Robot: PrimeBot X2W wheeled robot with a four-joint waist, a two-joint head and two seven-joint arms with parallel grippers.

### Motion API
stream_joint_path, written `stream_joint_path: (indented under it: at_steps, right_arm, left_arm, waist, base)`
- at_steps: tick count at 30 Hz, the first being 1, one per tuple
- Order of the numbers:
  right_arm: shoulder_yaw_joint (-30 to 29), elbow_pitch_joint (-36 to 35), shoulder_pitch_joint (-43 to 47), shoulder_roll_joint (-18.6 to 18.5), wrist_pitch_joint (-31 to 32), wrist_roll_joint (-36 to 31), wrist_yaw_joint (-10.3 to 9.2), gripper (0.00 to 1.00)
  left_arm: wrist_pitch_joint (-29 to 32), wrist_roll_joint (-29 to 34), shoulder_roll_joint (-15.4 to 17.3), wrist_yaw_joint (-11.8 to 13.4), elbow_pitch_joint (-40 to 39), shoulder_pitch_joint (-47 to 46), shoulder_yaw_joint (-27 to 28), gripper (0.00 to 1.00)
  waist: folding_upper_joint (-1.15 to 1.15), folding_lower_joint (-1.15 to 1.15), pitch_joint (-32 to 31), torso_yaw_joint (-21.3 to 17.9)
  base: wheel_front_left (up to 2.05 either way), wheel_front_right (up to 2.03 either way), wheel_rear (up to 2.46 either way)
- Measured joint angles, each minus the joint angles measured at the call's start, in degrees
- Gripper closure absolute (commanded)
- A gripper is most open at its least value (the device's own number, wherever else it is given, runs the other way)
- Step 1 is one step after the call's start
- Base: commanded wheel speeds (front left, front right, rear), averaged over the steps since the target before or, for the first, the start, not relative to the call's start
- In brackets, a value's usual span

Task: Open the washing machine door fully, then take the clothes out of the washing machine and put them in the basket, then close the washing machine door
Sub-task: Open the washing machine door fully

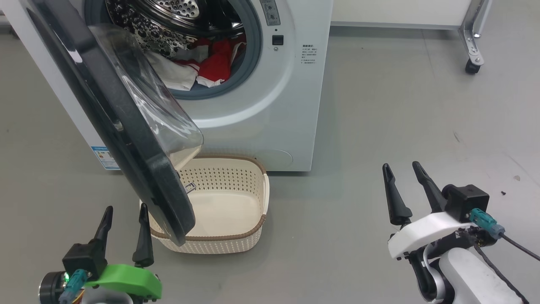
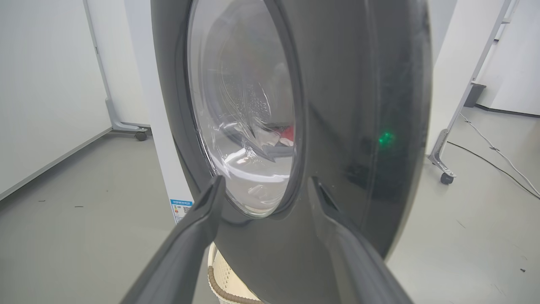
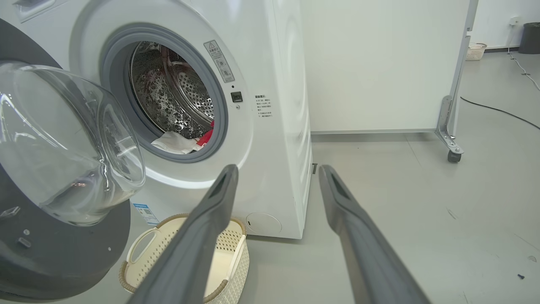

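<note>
Washing machine door (image 1: 126,139) partly open. Edge-on in head view, it slants from upper left to lower centre-left, lower rim overhanging basket (image 1: 253,230). Left gripper (image 1: 126,207) at lower left, just beside door's outer black face; jaws wide, empty; contact cannot be told. Right gripper (image 1: 400,164) at lower right, well apart; jaws wide, empty. Clothes (image 1: 217,59) inside washing machine (image 1: 274,114), top centre. Judgement: left arm nearer; door's free edge must swing further toward frame left.
</note>
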Motion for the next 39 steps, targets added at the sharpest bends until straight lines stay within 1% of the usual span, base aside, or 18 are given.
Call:
stream_joint_path:
  at_steps: [13,18,27,30,31,34,37,39]
  right_arm:
    - [-2.4,-2.5,4.6,1.4,0.0,-5.2,0.07,0.00]
    - [-3.3,-3.0,5.9,2.2,0.0,-6.2,0.19,0.00]
    - [-4.9,-3.6,7.5,2.9,0.0,-7.7,1.18,0.00]
    - [-5.8,-4.0,7.7,4.0,0.0,-7.7,1.43,0.00]
    - [-6.1,-4.1,8.1,4.1,0.0,-8.0,1.68,0.00]
    - [-6.5,-4.1,8.6,4.1,0.0,-9.1,2.18,0.00]
    - [-6.9,-4.1,8.6,4.2,0.0,-9.3,2.25,0.00]
    - [-7.1,-4.1,8.6,4.2,0.0,-9.6,2.71,0.00]
  left_arm:
    - [0.0,0.5,0.0,-0.5,0.0,0.1,0.2,0.00]
    - [0.0,0.5,-0.1,-0.6,0.0,0.3,0.3,0.00]
    - [0.0,0.7,-0.1,-0.7,0.1,0.4,0.3,0.00]
    - [0.0,0.7,-0.1,-0.7,0.1,0.5,0.4,0.00]
    - [0.0,0.7,-0.1,-1.1,0.1,0.5,0.5,0.00]
    - [0.0,0.8,-0.1,-1.1,0.1,0.5,0.6,0.00]
    - [0.0,1.1,-0.1,-1.1,0.1,0.5,0.7,0.00]
    - [0.0,1.1,-0.1,-1.1,0.1,0.5,0.8,0.00]
  waist:
    - [0.00,0.00,-0.2,0.0]
    - [0.00,0.00,-0.3,-0.1]
    - [0.00,0.00,-0.1,-0.3]
    - [0.00,0.00,0.0,-0.4]
    - [0.00,0.00,0.1,-0.5]
    - [0.00,0.00,0.2,-0.5]
    - [0.00,0.00,0.3,-0.5]
    - [0.00,0.00,0.3,-0.5]
  base:
    - [0.00,0.00,0.00]
    - [0.00,0.00,0.00]
    - [0.00,0.00,0.00]
    - [0.00,0.00,0.00]
    - [0.00,0.00,0.00]
    - [0.00,0.00,0.00]
    - [0.00,0.00,0.00]
    - [0.00,0.00,0.00]
